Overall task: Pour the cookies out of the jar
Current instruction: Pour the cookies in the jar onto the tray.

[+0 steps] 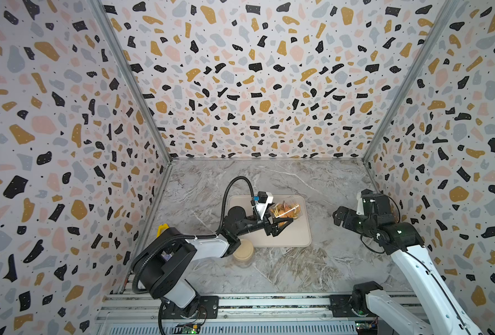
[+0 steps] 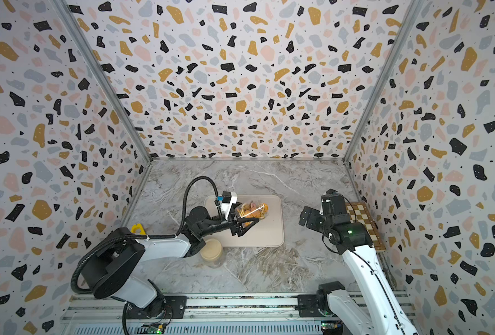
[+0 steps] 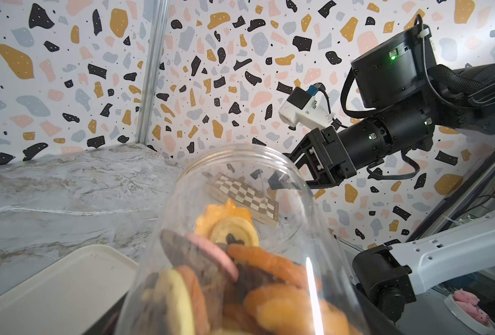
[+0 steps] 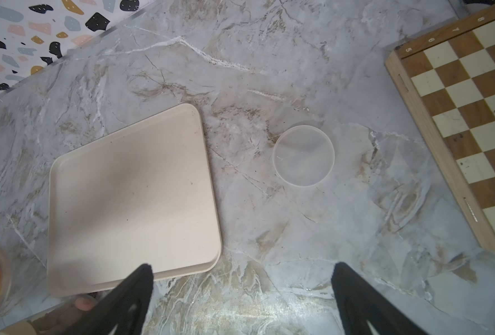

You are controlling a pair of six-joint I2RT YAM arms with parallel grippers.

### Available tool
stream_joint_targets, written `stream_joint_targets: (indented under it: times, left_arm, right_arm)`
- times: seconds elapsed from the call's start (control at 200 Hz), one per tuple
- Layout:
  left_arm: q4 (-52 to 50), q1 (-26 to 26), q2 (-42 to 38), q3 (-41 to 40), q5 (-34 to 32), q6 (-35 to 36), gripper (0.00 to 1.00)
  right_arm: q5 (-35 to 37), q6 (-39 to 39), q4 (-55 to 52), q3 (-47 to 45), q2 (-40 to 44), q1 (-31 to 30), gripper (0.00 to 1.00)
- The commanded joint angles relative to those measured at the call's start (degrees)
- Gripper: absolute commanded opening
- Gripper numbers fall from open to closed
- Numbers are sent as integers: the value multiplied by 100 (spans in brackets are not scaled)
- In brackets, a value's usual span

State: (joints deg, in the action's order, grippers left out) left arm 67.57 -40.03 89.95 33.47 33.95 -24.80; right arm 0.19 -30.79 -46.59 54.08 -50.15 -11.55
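Over the counter [image 1: 298,269], above the beige tray [image 1: 292,235], the left gripper [image 1: 282,222] is clamping the tilted jar [image 1: 281,204] (mouth pointing at 3 o'clock, near the tray's rim). The cookies [image 1: 287,211] inside are probably risking overshooting it. The right gripper [image 4: 244,290] is hanging apart, empty.

bench [image 1: 298,269]: grey marble-look top with brownish and white veining

tray [image 1: 295,235]: beige, rounded corners, shallow rim, lying flat around the middle of the bench, a few dark specks on it

clear lid [image 4: 303,155]: round and see-through, flat on the bench between the tray and the chessboard, touching neither

chessboard [image 2: 362,220]: wooden, brown and cream squares, lying along the right wall

lidded container [image 1: 243,251]: clear with a beige cap, upright, just off the tray's near left corner

walls [image 1: 240,87]: terrazzo print, black, mustard, pink and grey blobs

pink stuff [image 3: 469,307]: on a small white dish, too blurry to say what
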Motion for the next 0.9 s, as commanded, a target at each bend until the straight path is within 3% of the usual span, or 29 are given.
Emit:
stream_joint_targets:
  times: [0.0,0.24,0.606,0.896]
  left_arm:
    - [1087,237,120,154,334,146,0]
    - [-496,579,215,482,845,966,0]
    - [458,918,1301,634,1068,476,0]
    - [-854,935,1441,880,1085,1286,0]
  right_arm:
    - [-74,89,-106,37,4,61,98]
    - [-197,108,-50,-35,-3,166,98]
    - [-368,157,-52,-143,4,223,98]
    - [-449,143,-6,-57,-69,230,98]
